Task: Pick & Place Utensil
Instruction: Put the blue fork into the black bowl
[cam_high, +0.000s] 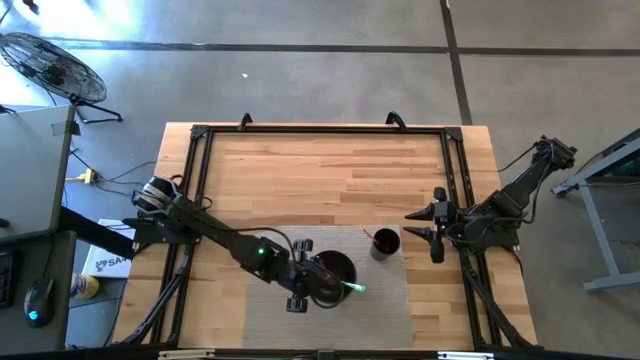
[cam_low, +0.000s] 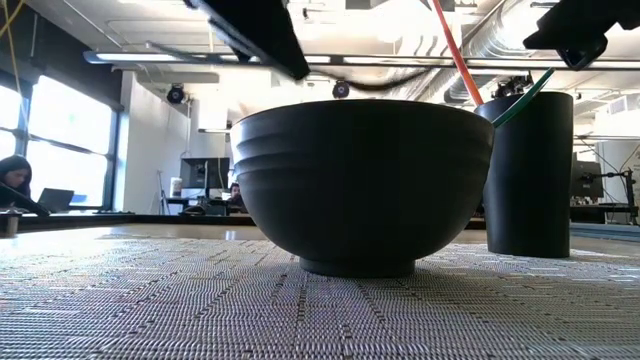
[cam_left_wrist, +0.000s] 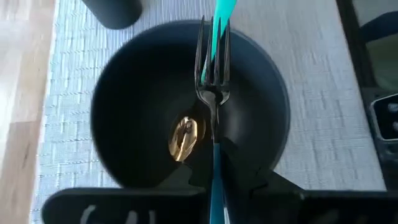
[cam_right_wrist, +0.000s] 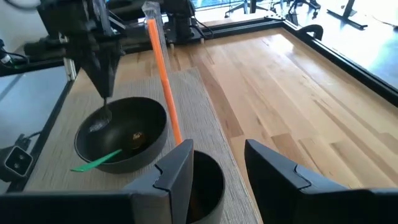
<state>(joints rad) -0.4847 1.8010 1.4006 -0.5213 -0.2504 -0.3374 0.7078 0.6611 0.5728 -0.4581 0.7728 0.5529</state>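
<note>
Placement step: left gripper (cam_left_wrist: 214, 177), fingers clamped on the fork (cam_left_wrist: 211, 74), holds it tines-down over the bowl (cam_left_wrist: 137, 93); release comes next, seemingly, while right gripper (cam_high: 437, 224) waits spread beside the bowl's neighbouring cup (cam_high: 386, 243).

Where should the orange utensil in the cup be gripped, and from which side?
Probably grip the orange utensil by its bare handle above the cup rim, coming from above, jaws astride it: its lower end is sunk in the cup, only the handle sticks out, leaning.
</note>
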